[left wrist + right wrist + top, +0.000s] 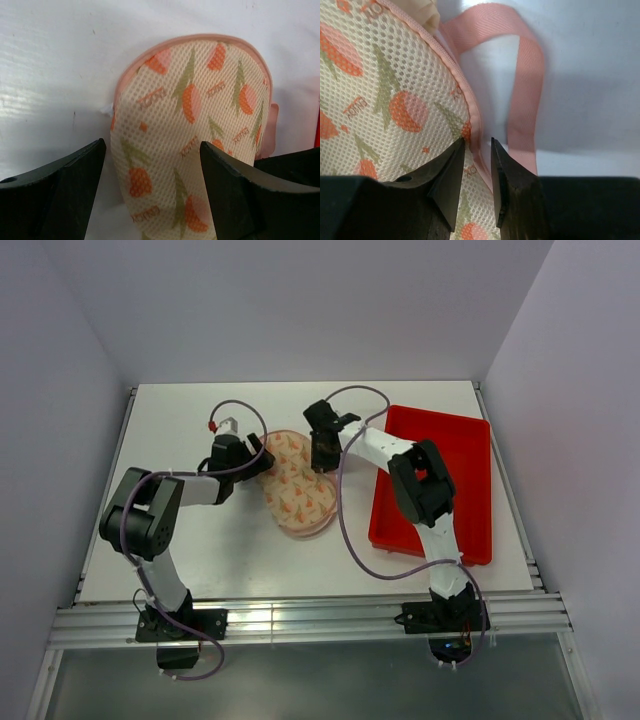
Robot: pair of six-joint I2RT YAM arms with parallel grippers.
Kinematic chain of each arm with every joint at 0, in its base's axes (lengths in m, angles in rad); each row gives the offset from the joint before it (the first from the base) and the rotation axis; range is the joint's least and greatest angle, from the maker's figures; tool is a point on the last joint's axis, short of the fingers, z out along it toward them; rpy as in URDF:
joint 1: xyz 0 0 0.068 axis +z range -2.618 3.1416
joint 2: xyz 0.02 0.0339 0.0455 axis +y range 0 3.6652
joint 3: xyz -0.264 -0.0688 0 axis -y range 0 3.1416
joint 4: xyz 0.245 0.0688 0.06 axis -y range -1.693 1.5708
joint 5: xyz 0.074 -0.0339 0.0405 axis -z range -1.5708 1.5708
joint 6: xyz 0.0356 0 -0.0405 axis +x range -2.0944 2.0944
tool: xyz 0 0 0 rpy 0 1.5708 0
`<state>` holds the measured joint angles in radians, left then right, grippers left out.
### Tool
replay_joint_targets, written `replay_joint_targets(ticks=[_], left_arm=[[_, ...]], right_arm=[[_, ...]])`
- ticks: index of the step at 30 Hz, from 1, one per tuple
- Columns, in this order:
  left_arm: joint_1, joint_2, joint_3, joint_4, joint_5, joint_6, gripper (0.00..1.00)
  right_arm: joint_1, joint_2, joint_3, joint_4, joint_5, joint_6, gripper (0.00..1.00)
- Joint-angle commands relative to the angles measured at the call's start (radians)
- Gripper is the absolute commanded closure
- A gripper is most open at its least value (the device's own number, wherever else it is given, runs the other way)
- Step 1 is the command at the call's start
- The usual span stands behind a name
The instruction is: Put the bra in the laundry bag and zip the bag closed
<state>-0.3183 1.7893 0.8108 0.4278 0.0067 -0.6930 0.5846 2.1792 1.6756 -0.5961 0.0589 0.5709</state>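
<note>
Left claw [152,145] wide open straddling bag [297,483] to steady it; right claw [477,141] nearly shut at zipper edge [450,70], grip unclear.

A robotics lab test cell; 2 arms, left arm [150,515] and right arm [420,485], bolted to an aluminium rail [310,625] edging a white table [170,430]; plain pale walls [60,390] enclose it; cables [343,530] loop loose.

The laundry bag [297,485] lies flat just left of the red tray [476,490]. It is a peanut-shaped, two-lobed case of cream mesh with an orange-and-green print and a pink zipper rim. Its pink loop [525,75] rests on the tray side. The bra [426,14] shows only as a sliver of pale beige fabric at the rim.
</note>
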Motion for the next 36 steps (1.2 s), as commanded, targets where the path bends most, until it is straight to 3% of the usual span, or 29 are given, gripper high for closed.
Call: replay_joint_targets(ticks=[1,14,22,30,36], left_arm=[[0.018,0.033,0.036,0.092,0.009,0.004,0.16],[0.085,0.125,0.128,0.146,0.105,0.044,0.17],[0.094,0.163,0.180,0.131,0.168,0.047,0.22],[0.108,0.223,0.272,0.092,0.248,0.056,0.45],[0.108,0.197,0.249,0.085,0.268,0.030,0.81]], right_arm=[[0.001,0.048,0.148,-0.148,0.042,-0.144,0.64],[0.021,0.119,0.240,-0.205,0.025,-0.338,0.61],[0.024,0.128,0.299,-0.235,0.036,-0.359,0.61],[0.026,0.140,0.314,-0.237,0.032,-0.361,0.61],[0.024,0.148,0.334,-0.249,0.079,-0.330,0.60]])
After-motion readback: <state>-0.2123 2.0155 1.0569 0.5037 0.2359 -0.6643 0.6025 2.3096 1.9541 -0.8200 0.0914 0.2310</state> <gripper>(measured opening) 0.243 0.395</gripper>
